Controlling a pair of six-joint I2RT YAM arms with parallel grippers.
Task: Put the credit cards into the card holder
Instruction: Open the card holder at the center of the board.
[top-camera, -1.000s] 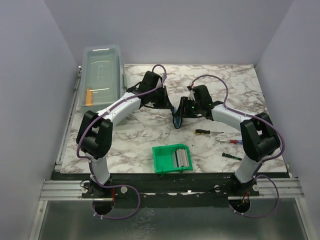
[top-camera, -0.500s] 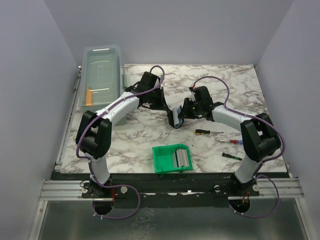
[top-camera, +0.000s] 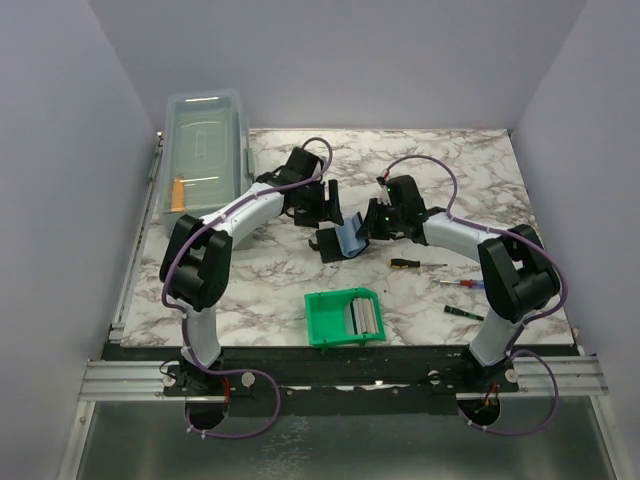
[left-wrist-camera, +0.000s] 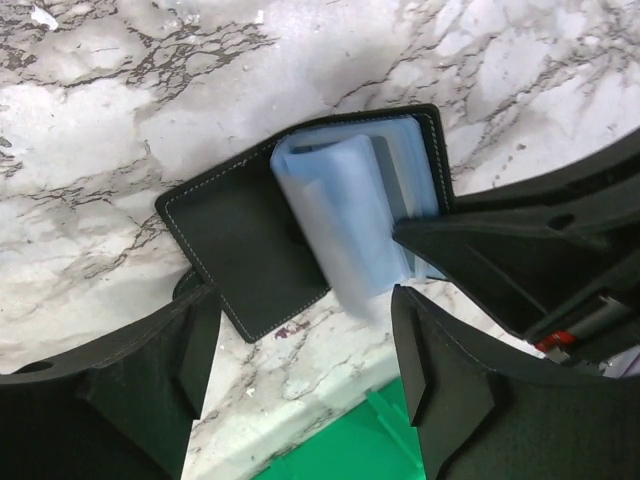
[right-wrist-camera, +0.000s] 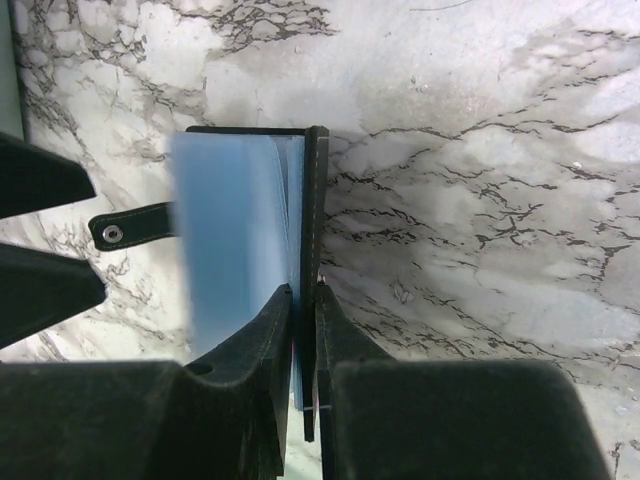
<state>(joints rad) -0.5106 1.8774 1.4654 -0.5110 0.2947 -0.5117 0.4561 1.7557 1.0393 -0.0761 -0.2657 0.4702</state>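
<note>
Your right gripper (right-wrist-camera: 303, 296) pinches the card holder (top-camera: 344, 240) edge, left gripper (left-wrist-camera: 300, 320) hangs spread; credit cards (top-camera: 364, 316) sit back toward the bases.

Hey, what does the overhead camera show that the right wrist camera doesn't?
Only overhead: the green bin holding the credit cards, three screwdrivers, and the clear lidded box. Only right wrist: the right gripper pinching the card holder by its black cover edge, plus its strap's snap stud. Both: the holder open, blue-grey sleeves showing, over the marble table.
</note>
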